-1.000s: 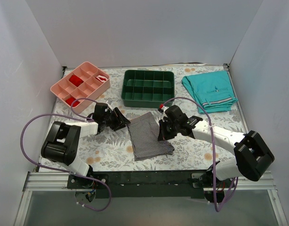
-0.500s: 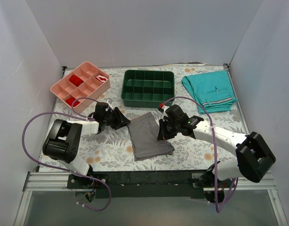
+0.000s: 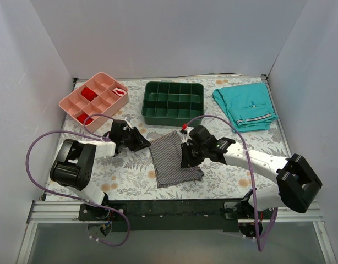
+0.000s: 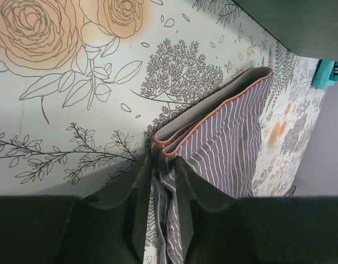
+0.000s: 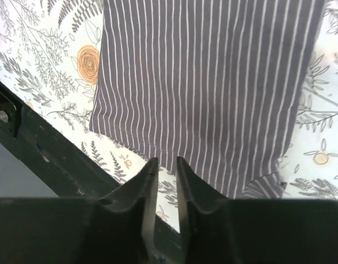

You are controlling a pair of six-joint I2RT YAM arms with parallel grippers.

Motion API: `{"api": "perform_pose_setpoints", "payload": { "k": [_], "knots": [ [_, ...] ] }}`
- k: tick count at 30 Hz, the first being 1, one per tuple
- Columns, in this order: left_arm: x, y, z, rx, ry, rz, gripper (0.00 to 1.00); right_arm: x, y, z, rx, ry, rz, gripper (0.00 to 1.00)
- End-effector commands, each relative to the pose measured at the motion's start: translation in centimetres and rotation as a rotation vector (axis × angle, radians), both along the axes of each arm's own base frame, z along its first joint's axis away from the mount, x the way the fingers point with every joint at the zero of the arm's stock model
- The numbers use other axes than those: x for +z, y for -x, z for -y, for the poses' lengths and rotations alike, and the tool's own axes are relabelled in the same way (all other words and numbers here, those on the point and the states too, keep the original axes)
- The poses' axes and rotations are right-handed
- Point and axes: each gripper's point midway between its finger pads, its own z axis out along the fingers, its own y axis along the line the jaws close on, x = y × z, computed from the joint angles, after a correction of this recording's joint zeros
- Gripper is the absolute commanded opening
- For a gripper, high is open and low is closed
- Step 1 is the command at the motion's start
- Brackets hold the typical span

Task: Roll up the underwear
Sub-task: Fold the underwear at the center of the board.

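The underwear (image 3: 174,159), grey with fine white pinstripes, lies folded flat on the floral table in front of both arms. My left gripper (image 3: 144,142) is closing on its left edge. In the left wrist view the jaws (image 4: 163,165) are closing on bunched cloth just below the orange-trimmed waistband fold (image 4: 235,132). My right gripper (image 3: 185,157) hangs over the cloth's right part. In the right wrist view its fingers (image 5: 163,165) stand a thin slit apart with nothing between them, above the near hem of the underwear (image 5: 207,82).
A dark green divided tray (image 3: 147,102) stands just behind the underwear, with a pink divided tray (image 3: 70,102) at the back left. Teal shorts (image 3: 246,107) lie at the back right. The table's black front rail (image 5: 42,159) runs close below the cloth.
My right gripper has shifted a little to the left over the cloth. The left gripper has stayed on the left edge, and the cloth looks unchanged.
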Motion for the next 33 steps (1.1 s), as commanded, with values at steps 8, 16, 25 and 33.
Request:
{"api": "perform_pose_setpoints", "payload": {
  "k": [8,16,25,33],
  "knots": [
    [0.2,-0.4,0.3,-0.02,0.009,0.004,0.13,1.1,1.3,-2.8,0.058,0.155,0.151,0.44],
    [0.4,-0.5,0.4,-0.021,0.009,-0.02,0.08,0.8,3.1,-5.0,0.125,0.242,0.231,0.46],
    [0.6,-0.7,0.1,0.005,-0.007,-0.054,0.02,-0.2,5.0,-9.4,0.24,0.342,0.304,0.44],
    [0.2,-0.5,-0.1,0.016,-0.018,-0.073,0.0,-2.2,5.4,-10.3,0.257,0.447,0.293,0.42]
  ]
}}
